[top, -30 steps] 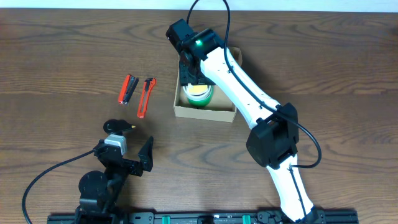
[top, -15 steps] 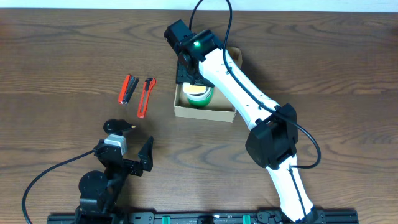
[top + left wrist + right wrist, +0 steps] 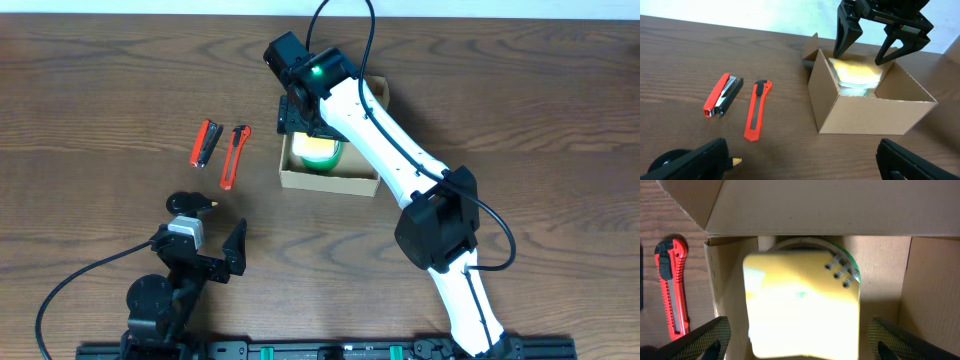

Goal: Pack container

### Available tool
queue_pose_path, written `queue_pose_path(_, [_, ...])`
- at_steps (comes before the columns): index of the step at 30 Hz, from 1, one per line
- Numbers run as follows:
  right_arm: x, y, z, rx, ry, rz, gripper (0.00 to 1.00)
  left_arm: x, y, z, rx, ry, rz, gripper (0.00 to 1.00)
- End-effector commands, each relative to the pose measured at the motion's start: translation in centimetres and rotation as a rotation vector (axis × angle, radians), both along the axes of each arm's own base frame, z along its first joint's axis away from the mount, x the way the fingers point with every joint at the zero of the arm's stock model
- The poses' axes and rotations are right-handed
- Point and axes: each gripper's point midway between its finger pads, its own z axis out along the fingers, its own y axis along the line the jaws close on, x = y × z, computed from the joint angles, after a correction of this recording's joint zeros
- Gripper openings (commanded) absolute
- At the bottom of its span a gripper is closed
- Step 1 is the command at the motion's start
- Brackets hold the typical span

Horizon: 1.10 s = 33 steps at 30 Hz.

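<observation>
The tan cardboard container [image 3: 330, 180] sits open at the table's middle back; it also shows in the left wrist view [image 3: 865, 115] and right wrist view [image 3: 805, 210]. Inside lies a yellow pad [image 3: 802, 310] on top of a green-edged tape roll [image 3: 852, 262], also seen overhead [image 3: 320, 152]. My right gripper [image 3: 303, 115] is open just above the box, its fingers either side of the yellow pad and holding nothing [image 3: 800, 347]. My left gripper [image 3: 205, 250] is open and empty near the front left edge [image 3: 800, 160].
A red and black stapler [image 3: 205, 143] and a red box cutter [image 3: 233, 156] lie left of the box. A black tape dispenser with a yellow tip [image 3: 190, 203] lies near my left gripper.
My right gripper has opened wider in place above the box, leaving the yellow pad inside. The left arm has not moved.
</observation>
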Motion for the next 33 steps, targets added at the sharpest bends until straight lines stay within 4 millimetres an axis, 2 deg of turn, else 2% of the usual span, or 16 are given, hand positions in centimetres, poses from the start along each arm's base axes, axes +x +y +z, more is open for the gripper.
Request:
queue_pose_path(1, [-0.2,0.2,-0.4,-0.016,0.001,-0.004,0.9,0.1,0.2,-1.2,0.018,0.018,0.008,0.95])
queue_pose_path(8, [-0.2,0.2,-0.4,-0.015,0.001,-0.003,0.9,0.1,0.2,-1.2,0.018,0.018,0.008,0.95])
queue_pose_path(12, [-0.6,0.5,0.6,0.018,0.007,0.004,0.97,0.1,0.2,-1.2,0.018,0.018,0.008,0.95])
queue_pose_path(14, [-0.9,0.4,2.1,0.028,-0.009,0.026,0.97,0.1,0.2,-1.2,0.018,0.018,0.008,0.95])
queue_pose_path(18, [-1.9,-1.3,6.5,0.017,-0.058,0.098,0.99,0.1,0.2,-1.2,0.018,0.018,0.008,0.95])
queue_pose_path(23, [-4.8,-3.9,9.9,-0.023,-0.026,0.226,0.99,0.1,0.2,-1.2,0.018,0.018,0.008,0.95])
queue_pose_path(27, [-7.3,-4.9,12.9,-0.008,-0.029,0.343,0.99,0.1,0.2,-1.2,0.018,0.018,0.008,0.95])
queue_pose_path(31, [-8.7,-6.4,15.9,-0.011,-0.087,0.412,0.99,0.1,0.2,-1.2,0.018,0.018,0.008,0.95])
queue_pose_path(33, [-9.4,-7.6,16.7,-0.016,-0.102,0.427,0.99,0.1,0.2,-1.2,0.018,0.018,0.008,0.95])
